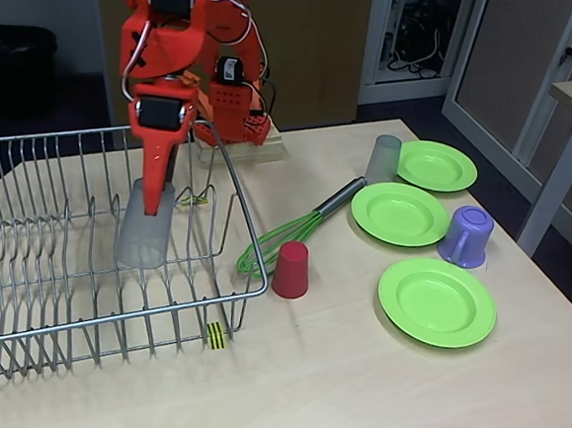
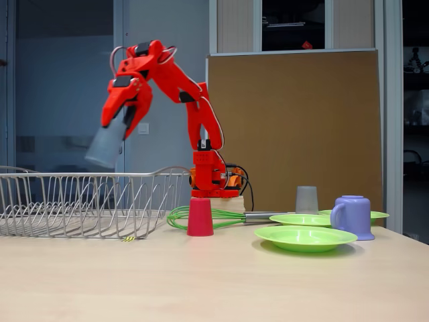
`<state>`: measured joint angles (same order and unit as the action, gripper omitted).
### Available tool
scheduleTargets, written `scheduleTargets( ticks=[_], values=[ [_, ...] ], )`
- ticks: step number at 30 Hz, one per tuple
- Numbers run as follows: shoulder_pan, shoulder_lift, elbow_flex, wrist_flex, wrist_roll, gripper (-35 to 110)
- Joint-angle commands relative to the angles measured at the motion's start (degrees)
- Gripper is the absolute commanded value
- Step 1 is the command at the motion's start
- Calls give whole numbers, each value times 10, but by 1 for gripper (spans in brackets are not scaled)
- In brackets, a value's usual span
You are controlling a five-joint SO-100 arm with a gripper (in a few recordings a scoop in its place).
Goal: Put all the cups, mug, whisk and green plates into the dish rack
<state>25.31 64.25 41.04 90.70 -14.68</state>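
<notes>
Grey cup [image 1: 144, 231] gripped, seemingly firmly, by the closed red end effector [image 1: 152, 202], held above the dish rack [image 1: 25, 253] at left.

Office-like room, pale desk [image 1: 372, 379], grey cabinets [image 1: 516, 64], brown partition board [image 2: 295, 127]

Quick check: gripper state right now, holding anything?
Gripper: shut on a grey cup, held in the air above the dish rack.
</notes>
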Motion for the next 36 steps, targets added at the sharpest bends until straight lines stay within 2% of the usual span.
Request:
scheduleTargets(
  ticks=[1, 3, 12, 23, 36],
  values=[
    [63, -104, -140, 10, -33, 0],
    [89, -165, -206, 4, -49, 0],
    [169, -276, -261, -70, -83, 1],
    [194, -342, -279, -114, -104, 3],
    [197, -357, -280, -103, -108, 28]
  ],
)
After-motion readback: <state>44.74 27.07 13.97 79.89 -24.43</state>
